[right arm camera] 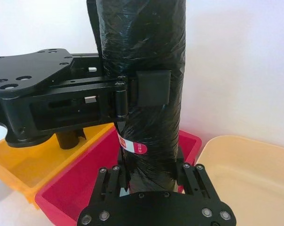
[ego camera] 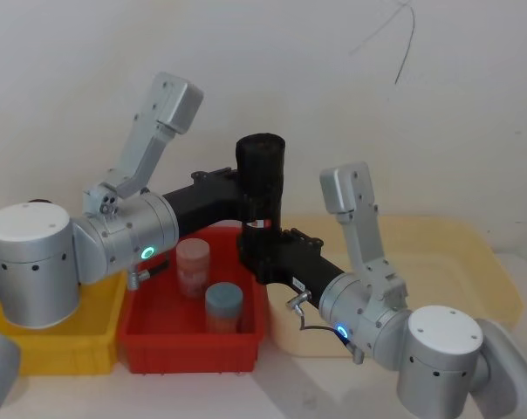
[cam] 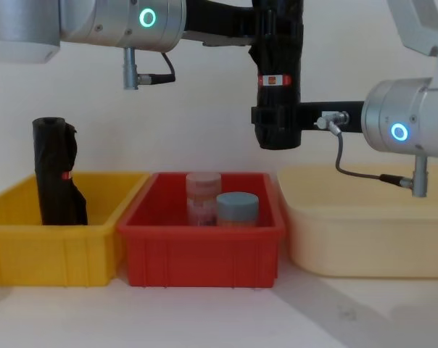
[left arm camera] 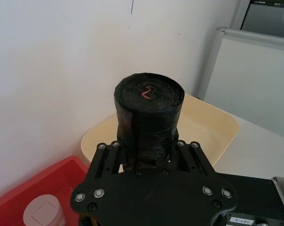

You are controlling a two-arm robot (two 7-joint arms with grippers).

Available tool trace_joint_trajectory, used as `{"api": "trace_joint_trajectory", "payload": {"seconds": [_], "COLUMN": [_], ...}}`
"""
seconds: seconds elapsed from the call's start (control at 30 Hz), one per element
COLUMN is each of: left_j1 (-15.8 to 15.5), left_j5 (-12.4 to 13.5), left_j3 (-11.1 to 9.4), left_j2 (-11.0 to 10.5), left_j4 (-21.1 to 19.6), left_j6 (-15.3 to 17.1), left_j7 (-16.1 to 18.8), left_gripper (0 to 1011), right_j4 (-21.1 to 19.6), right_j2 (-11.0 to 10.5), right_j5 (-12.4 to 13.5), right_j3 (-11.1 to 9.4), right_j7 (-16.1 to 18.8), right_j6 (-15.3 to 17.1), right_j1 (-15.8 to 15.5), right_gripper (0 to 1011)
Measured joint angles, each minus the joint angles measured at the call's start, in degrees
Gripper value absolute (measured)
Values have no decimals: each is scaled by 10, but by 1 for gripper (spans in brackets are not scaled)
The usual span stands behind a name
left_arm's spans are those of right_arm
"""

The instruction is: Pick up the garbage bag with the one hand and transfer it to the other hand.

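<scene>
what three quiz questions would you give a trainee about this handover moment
1. True or false: the garbage bag is held horizontally.
2. Which claw is higher up on the bag? A: left claw. B: right claw.
3. Fill in: the blue-lidded jar stands in the ___ bin.

Key:
1. False. It is upright, in the air, with the right claw shut on it and the left claw opening.
2. A.
3. Red bin.
</scene>
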State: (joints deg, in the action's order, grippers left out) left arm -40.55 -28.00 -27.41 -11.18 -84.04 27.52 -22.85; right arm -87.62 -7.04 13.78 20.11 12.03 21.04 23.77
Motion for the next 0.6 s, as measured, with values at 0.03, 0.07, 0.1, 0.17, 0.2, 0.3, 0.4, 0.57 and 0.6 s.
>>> {"api": "trace_joint_trajectory", "payload": {"seconds": [0.03,0.07,0.1,0.17,0.2,0.3,0.4,0.57,0.6], "left_j1": [0,0,0,0,0,0,1,5,7], "left_j5": [0,0,0,0,0,0,-2,-9,-13], "left_j3": [0,0,0,0,0,0,0,3,6], "left_j2": [0,0,0,0,0,0,0,-2,-2], "left_j4": [0,0,0,0,0,0,-1,-6,-9], "left_j6": [0,0,0,0,0,0,0,7,10], "left_j7": [0,0,0,0,0,0,0,-1,-1], "left_gripper": [476,503,546,580,619,687,808,929,961], "right_j4": [0,0,0,0,1,2,3,6,7], "right_j2": [0,0,0,1,2,4,7,11,12], "right_j5": [0,0,0,0,0,2,4,9,10], "right_j3": [0,0,0,-1,-2,-5,-10,-19,-22], "right_j7": [0,0,0,0,0,-2,-7,-16,-18], "right_j6": [0,0,0,0,0,-2,-2,-3,-3], "right_j1": [0,0,0,0,0,-1,-2,-3,-3], "right_gripper": [547,547,547,547,547,547,547,547,547]}}
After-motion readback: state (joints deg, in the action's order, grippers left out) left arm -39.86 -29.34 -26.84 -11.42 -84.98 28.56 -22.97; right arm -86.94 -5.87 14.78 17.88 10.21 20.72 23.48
